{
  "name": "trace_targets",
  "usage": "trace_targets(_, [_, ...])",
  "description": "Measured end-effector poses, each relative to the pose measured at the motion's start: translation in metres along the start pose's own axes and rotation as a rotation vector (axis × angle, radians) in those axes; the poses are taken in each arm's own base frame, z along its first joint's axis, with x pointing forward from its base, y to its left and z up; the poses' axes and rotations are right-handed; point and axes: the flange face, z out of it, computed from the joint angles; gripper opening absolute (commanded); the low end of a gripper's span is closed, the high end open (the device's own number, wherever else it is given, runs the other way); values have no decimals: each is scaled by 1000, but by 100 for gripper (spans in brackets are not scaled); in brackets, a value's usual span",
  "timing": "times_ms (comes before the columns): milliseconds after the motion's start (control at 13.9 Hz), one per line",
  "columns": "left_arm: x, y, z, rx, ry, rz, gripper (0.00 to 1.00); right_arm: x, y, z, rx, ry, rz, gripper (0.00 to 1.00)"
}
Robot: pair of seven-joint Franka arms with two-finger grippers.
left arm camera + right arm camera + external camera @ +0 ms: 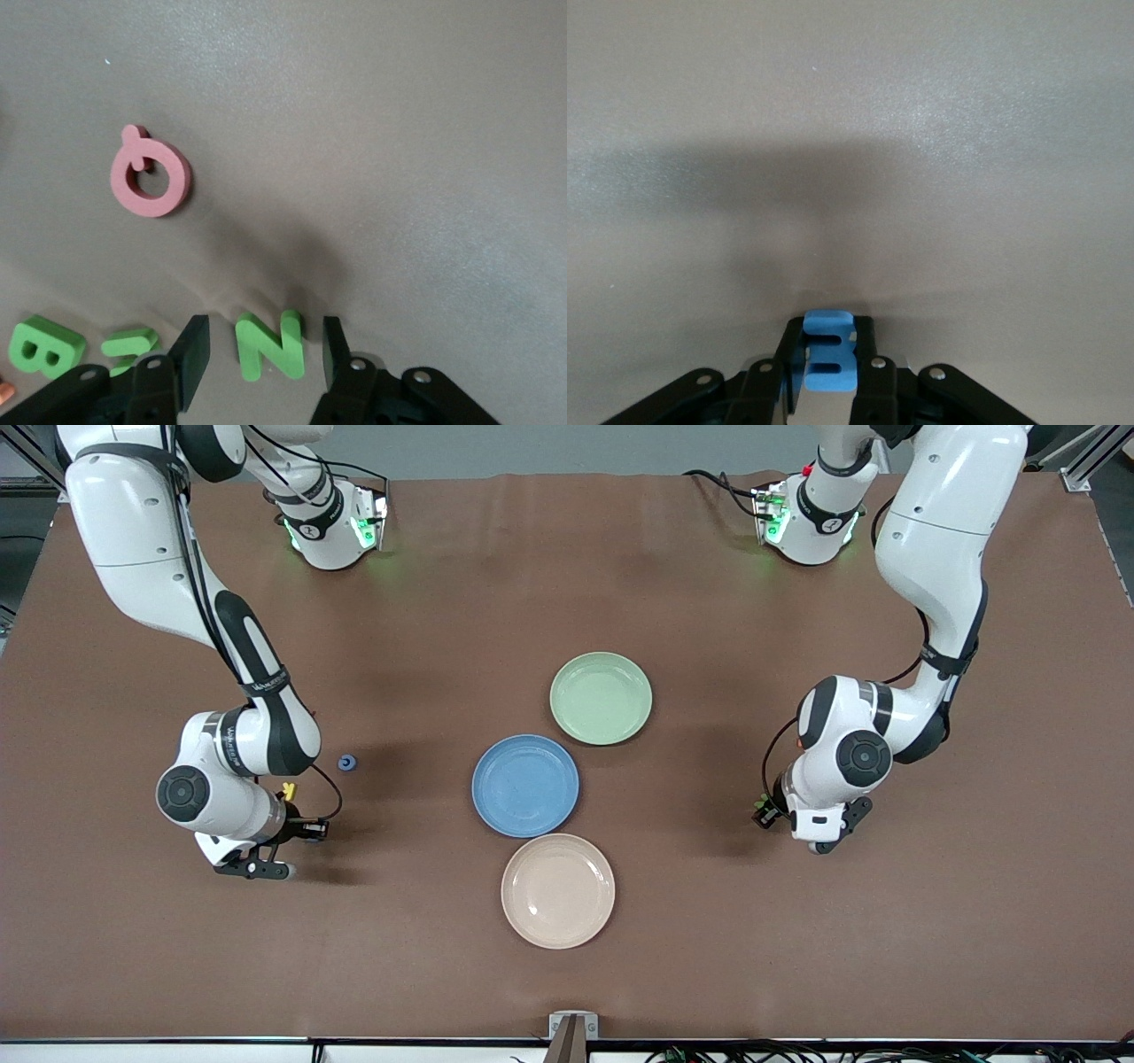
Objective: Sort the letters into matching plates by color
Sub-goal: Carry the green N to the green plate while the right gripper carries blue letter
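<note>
1. Front view: brown tabletop [567, 584]; green plate [601, 697], blue plate [525, 785] at its 7 o'clock, touching or nearly so, beige plate [558, 890] at 6 o'clock of the blue one. All three plates hold nothing.
2. Right pincer [828, 363] is low near the right arm's end of the tabletop, fingers clamped on a blue letter [828, 352], gripped across its opposite outer edges and lying flat between the pads.
3. A second small blue ring letter [346, 762] lies on the tabletop beside the right arm's wrist, well apart from the blue plate at roughly its 9 o'clock.
4. Left pincer [259, 354] hangs low toward the left arm's end of the tabletop, fingers apart, straddling a green N [268, 343] that lies flat, not yet pinched.
5. Left wrist view also shows a green B [44, 347] and another green piece [128, 343] beside the N, plus a pink ring letter [151, 175] apart from them; pink is not for sorting.
6. Handling, by judgement: foam pieces look light, soft, slightly squashy, not fragile; a light pinch across opposite outer edges should do, since a hard squeeze may bend them.
7. Surface looks matte and smooth with slight creases; plenty of free room around the plates for both arms.
</note>
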Motion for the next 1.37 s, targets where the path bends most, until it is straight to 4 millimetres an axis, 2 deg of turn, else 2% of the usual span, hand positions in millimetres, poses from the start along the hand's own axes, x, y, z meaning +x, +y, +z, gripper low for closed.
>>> trace_targets(216, [-1,0,4,3,-3,0,47,1,-2,-1,1,3,-2,12])
trace_targets(359, [-1,1,3,-2,0,1,28,3,-6,-12,4,7,-8,12])
trace_targets(431, [-1,1,4,-2,0,1,16,5,-9,-22,3,0,-12,12])
trace_targets(575, [-1,3,2,-8,2,3,2,8,-19,-52,2,-12,-26,12])
trace_targets(791, [-5,5,1,-4,-2,9,1,6,-45,-97,1,-32,-12,12])
trace_targets(934, [-14,12,-10,5,-14,25,1,-4,-82,-110,0,-31,34,12])
trace_targets(1222, [-50,31,-50,-4,-35,83,1,-43,-190,-109,-9,-25,121,12])
trace_targets(1366, [-70,38,-62,-7,-45,88,1,-64,-234,-110,-5,-11,145,12])
